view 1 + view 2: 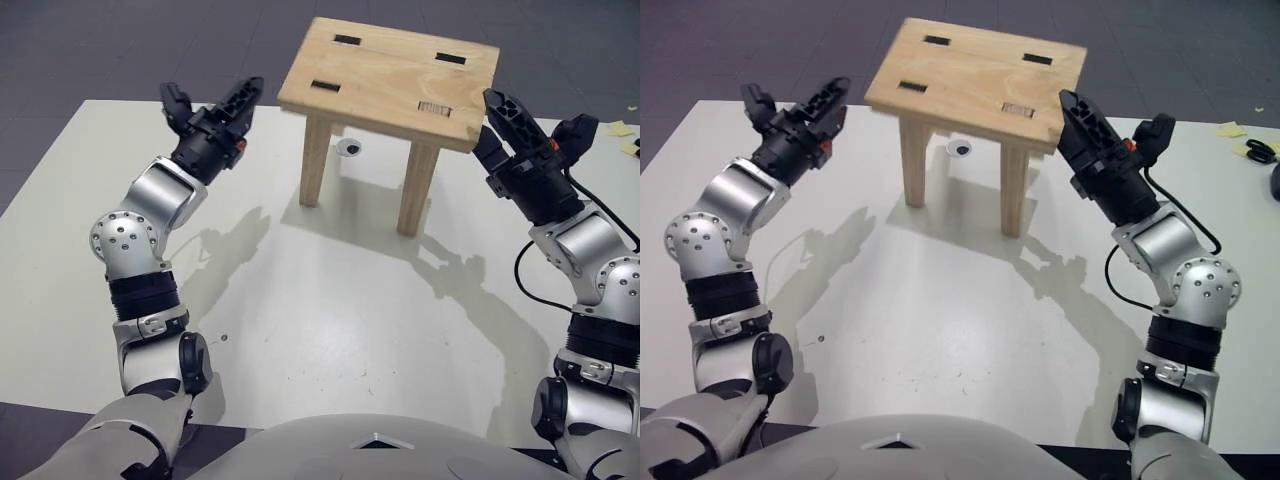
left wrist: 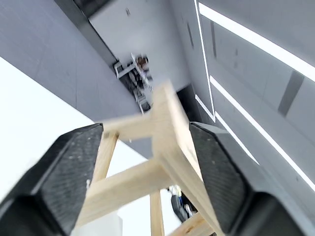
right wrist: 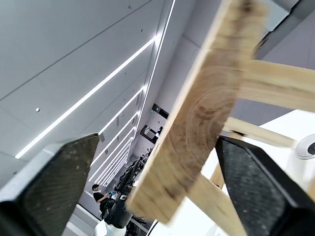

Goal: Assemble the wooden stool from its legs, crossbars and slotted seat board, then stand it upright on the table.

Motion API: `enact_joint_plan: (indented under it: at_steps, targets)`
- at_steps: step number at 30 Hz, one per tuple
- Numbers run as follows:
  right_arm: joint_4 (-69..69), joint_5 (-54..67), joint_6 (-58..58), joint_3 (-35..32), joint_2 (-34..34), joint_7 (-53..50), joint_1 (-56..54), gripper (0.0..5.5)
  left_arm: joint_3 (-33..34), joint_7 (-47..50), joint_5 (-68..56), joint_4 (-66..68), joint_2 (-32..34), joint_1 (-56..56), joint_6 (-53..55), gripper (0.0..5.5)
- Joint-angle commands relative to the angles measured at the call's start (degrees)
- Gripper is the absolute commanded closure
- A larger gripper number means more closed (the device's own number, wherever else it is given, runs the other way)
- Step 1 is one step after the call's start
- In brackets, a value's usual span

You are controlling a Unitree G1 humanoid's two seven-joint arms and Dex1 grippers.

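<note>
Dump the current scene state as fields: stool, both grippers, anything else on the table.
stool: assembled, tilted, not yet settled on its legs
seat board: on top, four slots in its face
table: white, stool toward its far side
left gripper: open, left of the seat board, apart from it
right gripper: open, at the seat board's right edge, with the edge outside its fingers; contact cannot be told
other: small round object on the table under the stool

White table [image 1: 330, 320] with tilted stool [image 1: 390, 75], small disc [image 1: 348, 148]
</note>
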Motion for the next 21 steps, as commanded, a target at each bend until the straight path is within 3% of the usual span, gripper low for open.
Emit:
enact_joint_plan:
  at_steps: [1, 3, 8, 13, 17, 21]
  targets:
    - [-1.5, -4.8, -4.4, -2.0, 2.3, -0.8, -0.2, 0.46, 1.5, 1.0, 0.9, -3.4, -3.7, 1.2, -4.6, 1.44]
    - [-0.2, -12.6, -9.5, -2.5, 2.9, -1.7, -0.3, 0.12, 0.7, 0.5, 8.0, -4.6, -3.0, 2.0, -8.6, 1.08]
    - [2.3, -32.0, -20.4, -0.8, 4.1, -1.6, 1.4, 0.1, -4.3, -1.6, 30.3, -8.2, 0.6, 5.0, -19.4, 0.18]
    - [7.4, -55.2, -29.7, 5.0, 4.3, -7.1, 1.4, 0.1, -9.2, 0.3, 45.4, -10.2, -2.4, 8.6, -26.9, 0.11]
    - [7.1, -65.3, -33.7, 10.0, 4.7, -4.1, 0.6, 0.1, -11.5, 2.6, 55.0, -9.2, -3.9, 9.1, -30.8, 0.11]
    - [12.9, -74.7, -40.9, 10.8, 6.8, -7.1, -1.8, 0.1, -15.8, 5.0, 68.5, -7.2, -2.8, 10.1, -34.8, 0.11]
